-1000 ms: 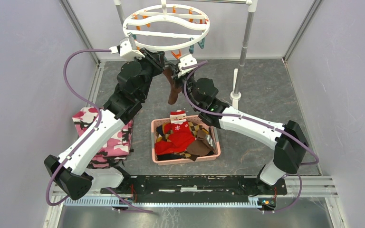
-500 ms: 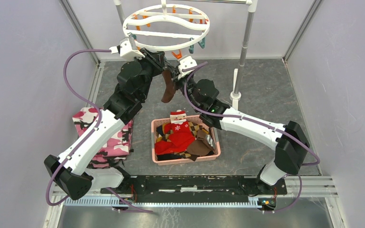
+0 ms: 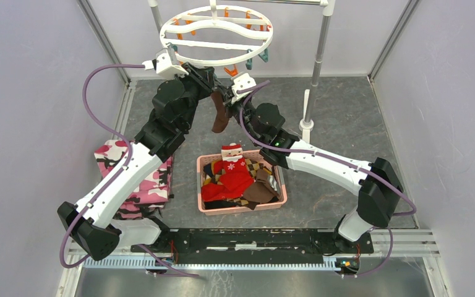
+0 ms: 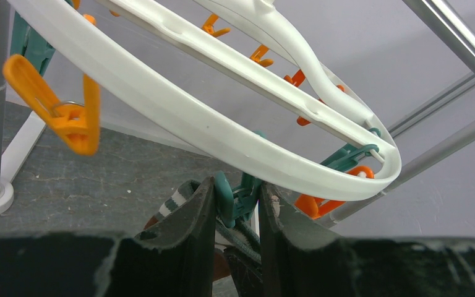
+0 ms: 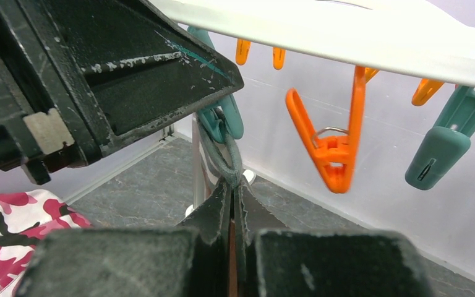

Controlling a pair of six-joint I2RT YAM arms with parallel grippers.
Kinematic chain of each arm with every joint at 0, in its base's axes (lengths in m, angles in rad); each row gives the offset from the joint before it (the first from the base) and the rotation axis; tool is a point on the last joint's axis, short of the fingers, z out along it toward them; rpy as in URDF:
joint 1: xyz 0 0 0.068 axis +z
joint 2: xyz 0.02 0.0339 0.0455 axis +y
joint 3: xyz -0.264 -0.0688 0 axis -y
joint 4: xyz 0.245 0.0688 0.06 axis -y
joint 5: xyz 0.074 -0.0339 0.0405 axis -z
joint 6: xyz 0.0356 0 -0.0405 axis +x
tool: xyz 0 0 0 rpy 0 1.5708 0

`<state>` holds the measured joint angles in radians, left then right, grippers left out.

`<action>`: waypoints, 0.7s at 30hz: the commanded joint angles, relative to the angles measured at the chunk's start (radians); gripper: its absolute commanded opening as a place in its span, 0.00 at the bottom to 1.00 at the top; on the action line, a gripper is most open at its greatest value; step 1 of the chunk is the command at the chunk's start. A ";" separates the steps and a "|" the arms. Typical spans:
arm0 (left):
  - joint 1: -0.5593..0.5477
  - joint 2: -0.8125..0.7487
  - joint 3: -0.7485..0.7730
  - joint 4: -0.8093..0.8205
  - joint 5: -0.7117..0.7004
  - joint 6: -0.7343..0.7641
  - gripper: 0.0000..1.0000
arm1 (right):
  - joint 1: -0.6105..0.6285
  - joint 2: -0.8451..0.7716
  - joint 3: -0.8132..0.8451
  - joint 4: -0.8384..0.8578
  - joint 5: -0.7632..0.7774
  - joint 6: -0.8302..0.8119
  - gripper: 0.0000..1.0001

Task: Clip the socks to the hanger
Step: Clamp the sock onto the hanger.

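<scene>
Clipping step: left gripper (image 4: 236, 189) squeezes a teal clip (image 4: 227, 201) under the hanger (image 4: 161, 96) rim, right gripper (image 5: 232, 185) pinches the sock (image 3: 218, 116) cuff just below it; next, probably seat cuff, release clip.

One round white hanger (image 3: 216, 34) is hanging over the far edge of the table. The left wrist view is showing at least five orange clips (image 4: 62, 111) and three teal clips (image 4: 346, 158) on it. One dark brown sock (image 3: 219, 117) is dangling below the hanger. Two robot arms are reaching up, each bearing one gripper: the left gripper (image 4: 236, 210) and the right gripper (image 5: 232, 198). Two purple cables (image 3: 86, 90) are looping along the arms. One pink basket (image 3: 199, 185) is sitting mid-table, holding one red Santa sock (image 3: 232, 164) atop a heap too tangled for counting. One folded pink camouflage cloth (image 3: 158, 185) is lying near the left edge. Two metal poles (image 3: 320, 52) are standing at the far edge.
</scene>
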<state>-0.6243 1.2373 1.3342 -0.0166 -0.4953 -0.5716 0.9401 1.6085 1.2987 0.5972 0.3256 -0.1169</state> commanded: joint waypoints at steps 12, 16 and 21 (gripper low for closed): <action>-0.003 -0.016 -0.003 0.030 -0.005 -0.043 0.14 | -0.003 -0.019 0.000 0.007 0.006 0.017 0.00; -0.003 -0.018 -0.007 0.030 -0.003 -0.046 0.13 | -0.001 -0.017 0.001 0.000 0.018 0.017 0.00; -0.003 -0.016 -0.011 0.031 -0.002 -0.048 0.13 | -0.001 -0.017 0.000 0.005 0.019 0.015 0.00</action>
<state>-0.6243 1.2369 1.3338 -0.0162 -0.4946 -0.5831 0.9401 1.6085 1.2972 0.5812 0.3271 -0.1097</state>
